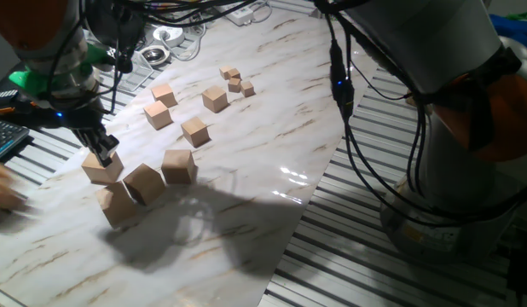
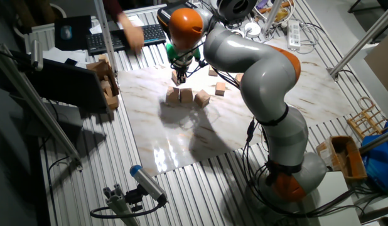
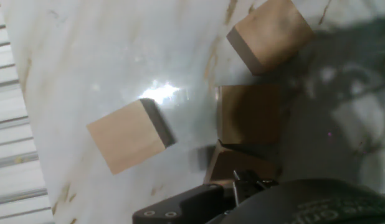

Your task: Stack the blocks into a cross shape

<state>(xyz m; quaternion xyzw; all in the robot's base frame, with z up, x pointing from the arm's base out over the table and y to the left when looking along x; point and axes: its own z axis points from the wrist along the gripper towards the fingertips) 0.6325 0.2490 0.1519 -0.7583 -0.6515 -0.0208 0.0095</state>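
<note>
Four large wooden blocks sit close together near the front left corner of the marble tabletop (image 1: 246,196), and the cross looks barely started. One block (image 1: 102,166) is under the gripper (image 1: 102,153), whose shut, empty jaws are above it; it sits on the tabletop, level with its neighbours. Beside it sit the other three large blocks, close to each other and perhaps touching. As a judgement, a base of some kind is forming but no cross is readable; most of the arranging and stacking is left.

Farther back lie four medium cubes (image 1: 194,131) spread apart, and a cluster of tiny cubes (image 1: 235,81) beyond them, all untouched.

The hand view is hard to read: one pale block (image 3: 129,135) lies apart on the marble, two more (image 3: 250,112) sit in deep shadow, and the jaws themselves are mostly cut off by the dark gripper body. In the other fixed view the gripper and the blocks beneath it are visible. A blurred human hand (image 1: 3,194) shows at the left edge.
</note>
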